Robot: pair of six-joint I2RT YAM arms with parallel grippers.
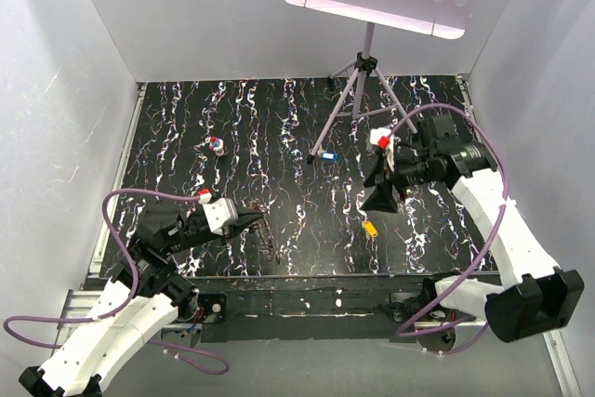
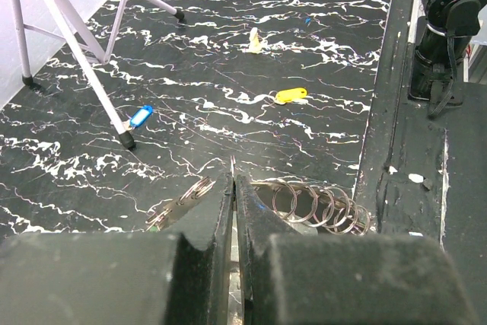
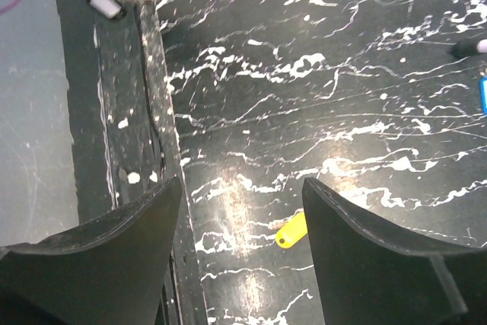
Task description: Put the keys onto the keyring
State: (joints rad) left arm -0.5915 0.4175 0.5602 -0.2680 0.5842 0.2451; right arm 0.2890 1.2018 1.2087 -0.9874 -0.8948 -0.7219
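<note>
Left gripper (image 2: 234,180) sat closed at the near table edge, tips right at the keyring (image 2: 319,207). Right gripper (image 3: 240,184) hung open above the yellow key (image 3: 291,231); blue key (image 2: 140,116) lay beside a tripod (image 2: 76,58) foot.

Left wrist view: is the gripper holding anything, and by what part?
Left gripper looks shut on the chain of silver metal split rings, pinching one ring's thin edge; exact spot hidden.

Black marbled table (image 1: 279,118): yellow key (image 1: 370,229), blue key (image 1: 328,155) (beside tripod foot (image 1: 312,159)), ring chain (image 2: 319,205) near edge.
</note>
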